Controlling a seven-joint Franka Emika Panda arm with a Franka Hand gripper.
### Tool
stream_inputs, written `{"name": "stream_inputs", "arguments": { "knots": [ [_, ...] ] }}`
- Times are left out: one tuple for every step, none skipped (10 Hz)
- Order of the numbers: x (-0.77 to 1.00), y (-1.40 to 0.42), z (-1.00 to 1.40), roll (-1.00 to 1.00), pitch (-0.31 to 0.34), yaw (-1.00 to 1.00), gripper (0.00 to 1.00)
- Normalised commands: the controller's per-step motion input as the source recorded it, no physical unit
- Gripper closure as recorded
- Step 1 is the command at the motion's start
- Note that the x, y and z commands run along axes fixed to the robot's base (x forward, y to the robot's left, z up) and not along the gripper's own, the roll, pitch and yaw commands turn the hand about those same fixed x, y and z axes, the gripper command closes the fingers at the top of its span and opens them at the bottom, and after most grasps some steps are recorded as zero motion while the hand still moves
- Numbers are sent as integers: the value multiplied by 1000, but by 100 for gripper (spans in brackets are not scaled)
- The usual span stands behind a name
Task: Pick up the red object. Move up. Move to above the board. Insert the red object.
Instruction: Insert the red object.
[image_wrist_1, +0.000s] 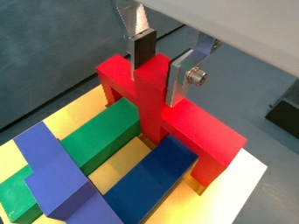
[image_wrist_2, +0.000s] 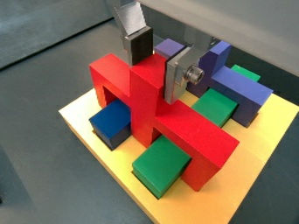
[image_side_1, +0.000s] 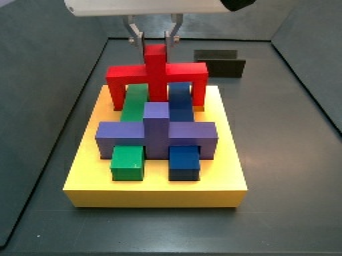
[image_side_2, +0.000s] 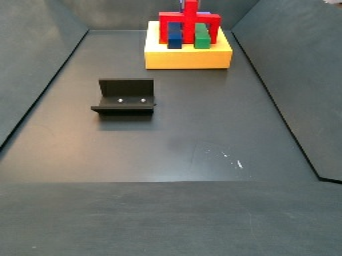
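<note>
A dark grey floor (image_side_2: 174, 150) is seen, walled at its sides. The yellow board (image_side_2: 189, 55) rests directly on it; the fixture (image_side_2: 126, 97) stands apart. The gripper (image_side_1: 156, 42) is positioned above the board.

Wrist views: close, looking steeply down past the gripper (image_wrist_1: 165, 63) at the red object (image_wrist_1: 176, 114) on the board (image_wrist_1: 82, 109), from opposite sides.
Side view, near: raised, facing the board (image_side_1: 154, 185) end-on; fixture (image_side_1: 221, 63) behind.
Side view, far: high, across bare floor; fixture (image_side_2: 124, 97) midway, board (image_side_2: 187, 57) beyond.
Shared: board, red object.
</note>
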Motion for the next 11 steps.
{"name": "stream_inputs", "arguments": {
  "knots": [
    [0,-3,-269,0,0,-69,100],
    [37,-54,-251,0,0,-77,100],
    [51,-40,-260,0,0,-94,100],
    [83,-54,-211,0,0,-114,100],
    [149,-6,-174,0,16,-174,100],
    [149,0,-160,0,24,-191,100],
    [160,0,-149,0,19,-186,100],
    [149,0,-197,0,0,-183,100],
    [40,0,-254,0,0,-157,100],
    [0,0,-297,0,0,-86,100],
    [0,0,-457,0,-47,0,100]
  ]
}}
